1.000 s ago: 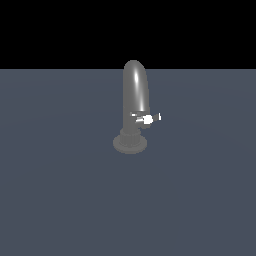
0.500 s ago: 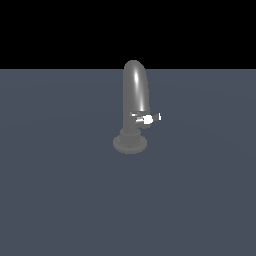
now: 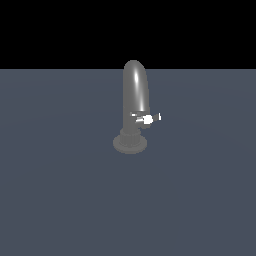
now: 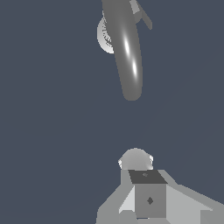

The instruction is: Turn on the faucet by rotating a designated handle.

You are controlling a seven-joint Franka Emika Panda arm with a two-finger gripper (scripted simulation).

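the faucet (image 3: 134, 107) stands mid-floor, its handle (image 3: 148, 118) jutting toward the exterior view's right; the gripper (image 4: 136, 162), jaw state not discernible, hangs well apart; seemingly approach phase; next, reach the handle.

Flat, uniform slate-blue floor (image 3: 55, 200) extending to a straight horizon under a black background in the exterior view. Standing directly on it is one faucet (image 3: 135, 95), upright, its round ringed base (image 3: 130, 143) resting flat on the surface near the middle of the view. In the wrist view the same floor (image 4: 48, 131) fills the background behind the faucet (image 4: 127, 52) and its base (image 4: 104, 37).
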